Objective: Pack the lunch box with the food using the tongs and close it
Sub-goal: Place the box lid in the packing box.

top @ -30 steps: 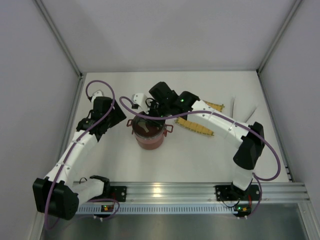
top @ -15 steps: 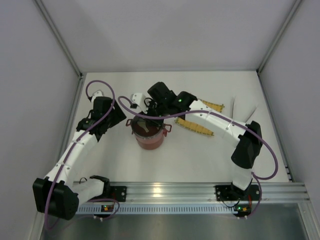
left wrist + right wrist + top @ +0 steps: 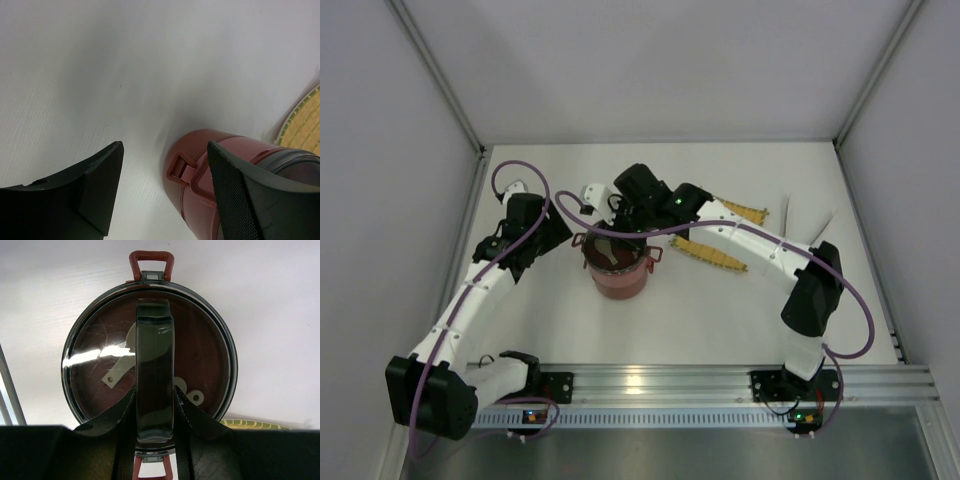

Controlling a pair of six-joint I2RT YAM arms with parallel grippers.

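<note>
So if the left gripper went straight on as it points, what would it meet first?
Most likely the lunch box, whose red side sits ahead of the open left gripper, off toward one finger. Depth is unclear; it could meet the table first.

Our left arm (image 3: 470, 300) and right arm (image 3: 752, 238) are built of white shell segments joined by chunky black joint housings (image 3: 812, 300). We carry a loose purple cable (image 3: 496, 178) along each arm. A small green light (image 3: 677, 200) glows on the right arm's black wrist. Our left gripper (image 3: 165, 150) has matte black wedge-shaped fingers (image 3: 95, 190), one of them faced with a fine mesh texture.
</note>
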